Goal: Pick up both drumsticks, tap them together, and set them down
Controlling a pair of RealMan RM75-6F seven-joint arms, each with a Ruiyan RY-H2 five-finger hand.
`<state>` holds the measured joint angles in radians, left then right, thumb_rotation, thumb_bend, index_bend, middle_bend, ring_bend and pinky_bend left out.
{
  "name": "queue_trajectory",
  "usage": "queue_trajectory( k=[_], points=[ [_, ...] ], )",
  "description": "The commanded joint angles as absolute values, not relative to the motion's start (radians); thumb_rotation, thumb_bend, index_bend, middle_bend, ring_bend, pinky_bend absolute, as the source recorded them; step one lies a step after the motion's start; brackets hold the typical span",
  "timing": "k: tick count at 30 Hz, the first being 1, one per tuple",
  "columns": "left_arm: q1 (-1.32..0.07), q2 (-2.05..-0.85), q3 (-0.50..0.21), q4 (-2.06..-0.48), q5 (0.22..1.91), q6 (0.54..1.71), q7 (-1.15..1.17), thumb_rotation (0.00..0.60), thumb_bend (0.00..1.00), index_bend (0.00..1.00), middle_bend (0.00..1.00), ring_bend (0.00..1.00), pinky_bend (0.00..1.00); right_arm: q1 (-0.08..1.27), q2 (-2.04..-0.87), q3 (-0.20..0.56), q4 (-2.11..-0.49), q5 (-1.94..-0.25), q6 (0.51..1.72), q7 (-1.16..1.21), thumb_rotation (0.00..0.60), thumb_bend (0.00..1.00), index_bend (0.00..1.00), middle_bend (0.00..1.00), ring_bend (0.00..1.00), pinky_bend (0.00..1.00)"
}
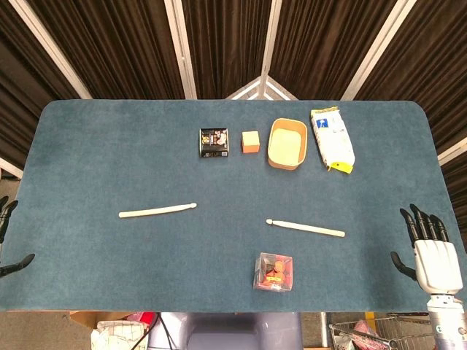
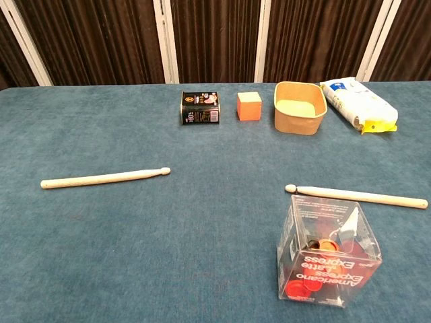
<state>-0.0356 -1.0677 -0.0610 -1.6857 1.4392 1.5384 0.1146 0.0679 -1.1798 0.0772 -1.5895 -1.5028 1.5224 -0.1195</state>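
Observation:
Two pale wooden drumsticks lie flat on the blue table. The left drumstick (image 1: pixel 157 211) (image 2: pixel 104 177) has its tip pointing right. The right drumstick (image 1: pixel 305 227) (image 2: pixel 355 195) has its tip pointing left. My right hand (image 1: pixel 430 248) hovers at the table's right front edge, fingers spread, holding nothing, well right of the right drumstick. My left hand (image 1: pixel 7 237) shows only as dark fingers at the left border of the head view, far from the left drumstick and empty. The chest view shows neither hand.
Along the back stand a black tin (image 1: pixel 214 142) (image 2: pixel 200 108), an orange cube (image 1: pixel 250 141) (image 2: pixel 249 105), a tan bowl (image 1: pixel 287 144) (image 2: pixel 300 108) and a white bag (image 1: pixel 333 139) (image 2: pixel 358 105). A clear plastic box (image 1: pixel 273 271) (image 2: pixel 328 259) with red pieces sits in front of the right drumstick.

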Motion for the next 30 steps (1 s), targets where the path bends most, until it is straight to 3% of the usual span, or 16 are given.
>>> queue_trajectory(
  k=[1, 14, 22, 30],
  points=[
    [-0.038, -1.068, -0.061, -1.688, 1.435, 1.531, 0.120, 0.600, 0.14, 0.08, 0.00, 0.00, 0.00, 0.063, -1.179, 0.074, -1.596, -1.499, 1.523, -0.126, 0.600, 0.31, 0.15, 0.08, 0.12, 0.11],
    [-0.038, -1.062, -0.059, -1.695, 1.439, 1.529, 0.107, 0.600, 0.14, 0.08, 0.00, 0.00, 0.00, 0.058, -1.191, 0.079, -1.648, -1.464, 1.508, -0.096, 0.600, 0.31, 0.24, 0.18, 0.14, 0.09],
    [-0.029, -1.048, -0.066, -1.686, 1.433, 1.540, 0.056, 0.600, 0.14, 0.08, 0.00, 0.00, 0.00, 0.063, -1.257, 0.065, -1.700, -1.440, 1.479, -0.179, 0.600, 0.31, 0.28, 0.22, 0.14, 0.05],
    [-0.035, -1.045, -0.071, -1.676, 1.418, 1.521, 0.044, 0.600, 0.13, 0.08, 0.00, 0.00, 0.00, 0.161, -1.329, 0.148, -1.763, -1.316, 1.375, -0.380, 0.600, 0.31, 0.42, 0.34, 0.15, 0.01]
  ],
)
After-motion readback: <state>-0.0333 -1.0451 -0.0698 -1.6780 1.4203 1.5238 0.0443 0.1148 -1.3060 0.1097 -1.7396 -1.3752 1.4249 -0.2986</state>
